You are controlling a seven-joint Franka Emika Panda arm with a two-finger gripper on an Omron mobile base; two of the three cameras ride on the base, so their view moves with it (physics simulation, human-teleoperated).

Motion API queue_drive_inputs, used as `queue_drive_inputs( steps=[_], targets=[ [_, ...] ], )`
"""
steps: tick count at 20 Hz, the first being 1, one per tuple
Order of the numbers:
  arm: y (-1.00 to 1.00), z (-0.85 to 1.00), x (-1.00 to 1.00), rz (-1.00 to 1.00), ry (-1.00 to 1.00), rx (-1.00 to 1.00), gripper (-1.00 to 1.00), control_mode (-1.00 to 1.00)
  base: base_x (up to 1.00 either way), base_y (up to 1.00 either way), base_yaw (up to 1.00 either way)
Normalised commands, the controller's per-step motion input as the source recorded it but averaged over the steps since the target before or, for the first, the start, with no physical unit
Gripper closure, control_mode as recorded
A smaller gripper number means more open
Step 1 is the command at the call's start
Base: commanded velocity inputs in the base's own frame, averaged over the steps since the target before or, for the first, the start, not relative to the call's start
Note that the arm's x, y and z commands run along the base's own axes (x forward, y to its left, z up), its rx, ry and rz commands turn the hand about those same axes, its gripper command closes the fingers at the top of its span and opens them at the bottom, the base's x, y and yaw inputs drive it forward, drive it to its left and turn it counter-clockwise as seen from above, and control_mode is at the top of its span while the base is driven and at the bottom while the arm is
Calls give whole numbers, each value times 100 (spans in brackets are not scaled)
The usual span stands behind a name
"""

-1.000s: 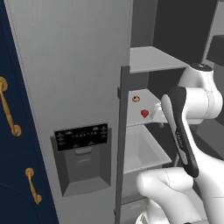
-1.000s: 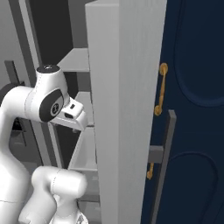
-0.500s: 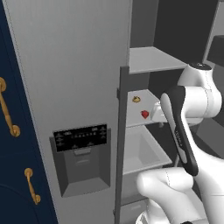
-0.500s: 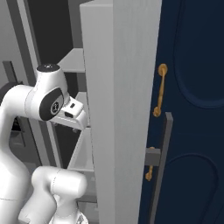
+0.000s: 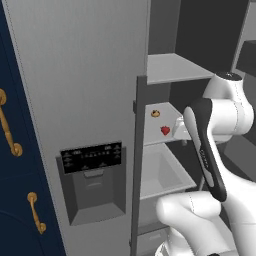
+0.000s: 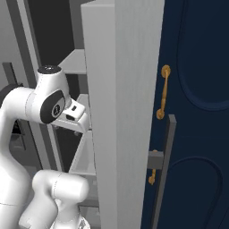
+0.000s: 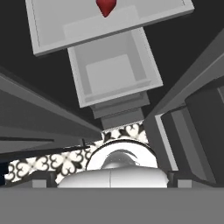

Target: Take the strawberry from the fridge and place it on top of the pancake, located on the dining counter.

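With the fridge (image 5: 90,75) door standing ajar, the strawberry (image 5: 165,130) lies on a grey middle shelf (image 5: 162,122) inside, near a small round tan item (image 5: 156,113) farther back on the same shelf. An open drawer bin (image 5: 160,172) sits directly below the shelf – the door's dark edge (image 5: 138,165) stands at its left. The pincer (image 5: 181,131), jaws spread wide and empty, reaches in just beside the strawberry – apart from it.

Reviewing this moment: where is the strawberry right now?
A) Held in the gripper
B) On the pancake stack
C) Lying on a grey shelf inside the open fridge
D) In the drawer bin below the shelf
C: the strawberry lies on a grey fridge shelf, above the drawer bin, near a small round item.
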Motion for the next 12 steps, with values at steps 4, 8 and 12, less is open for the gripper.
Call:
queue_drive_inputs(
  steps=[4, 8, 12],
  targets=[
    [0, 0, 11, 0, -8, 0, -100, -100, 0, 0, 0],
    [-1, 0, 25, 0, -42, 0, -100, -100, 0, 0, 0],
    [-26, -9, 22, 3, -17, -2, -100, -100, 0, 0, 0]
  ],
)
